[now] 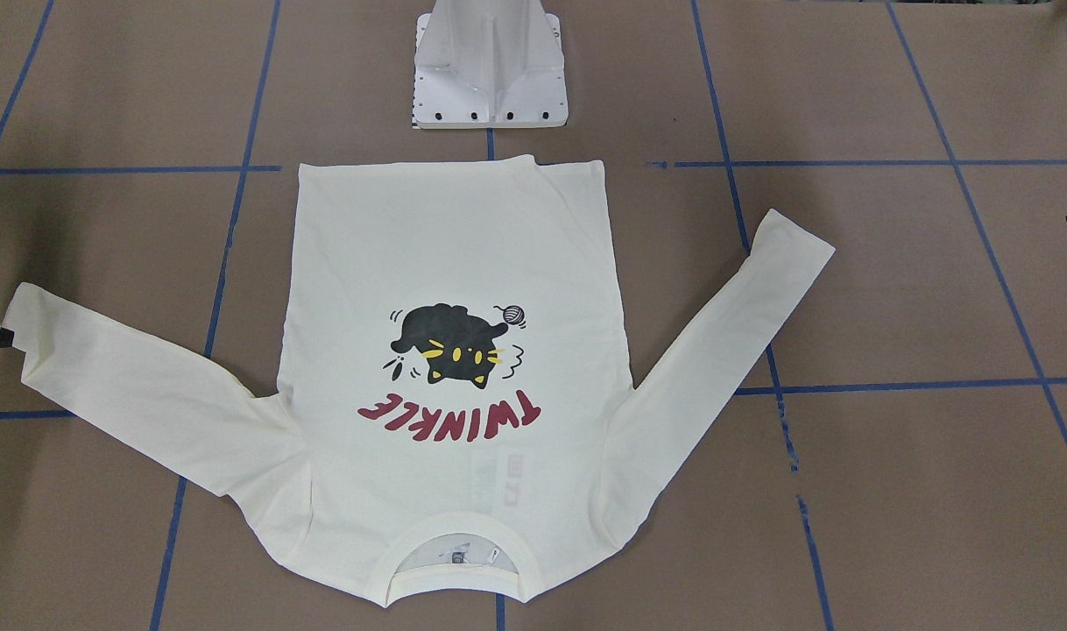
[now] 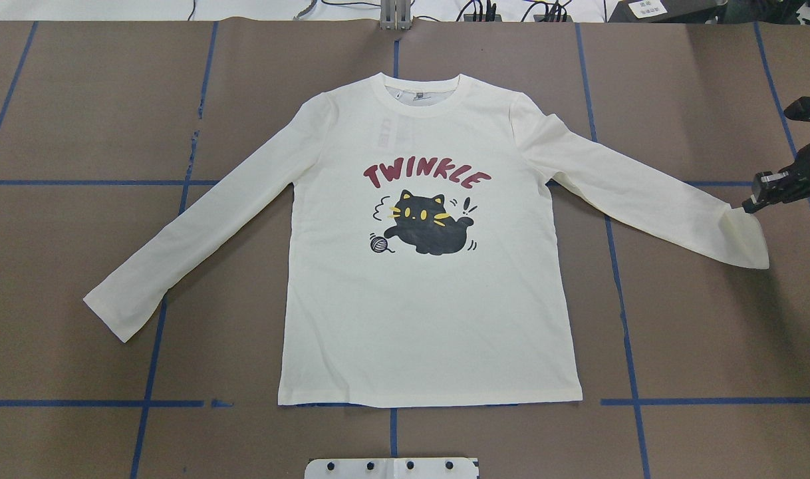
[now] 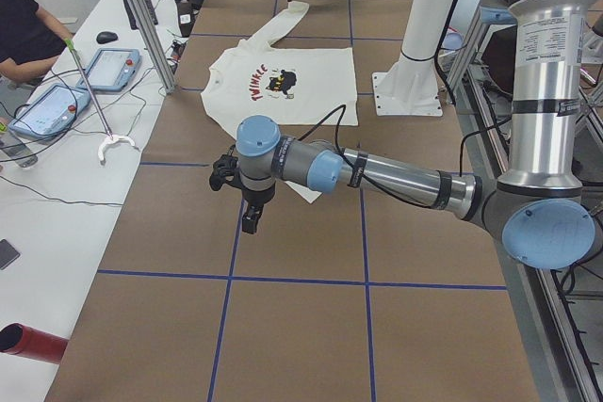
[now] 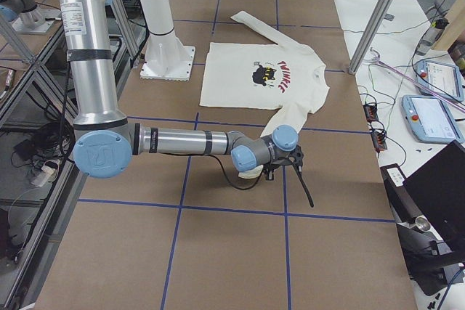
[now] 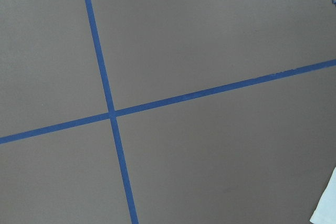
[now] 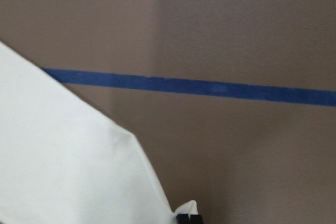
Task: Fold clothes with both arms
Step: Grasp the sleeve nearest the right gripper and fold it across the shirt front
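While the right pincer [image 2: 751, 203] is closed on a corner of the right cuff [image 2: 744, 239] near the tabletop's right end, the rest of the cream shirt [image 2: 431, 313] lies flat in the middle of the tabletop [image 2: 79, 100], print side up. The pinched corner is raised a little, and the right wrist view shows a small tuft of cloth at a black fingertip. The collar [image 2: 421, 103] points to the edge far from the robot. The hem lies toward the robot's edge, just short of the white base [image 1: 490, 79]. Both sleeves spread out at a slant, and the left sleeve [image 2: 199, 246] rests loose across a blue tape line [image 2: 179, 199]. The left pincer [image 3: 250, 223] hangs tips down over bare tabletop toward the left end, apart from the left cuff. I cannot tell whether its fingers are apart or together. Its wrist view shows crossed tape and a sliver of white cloth in the lower right corner.
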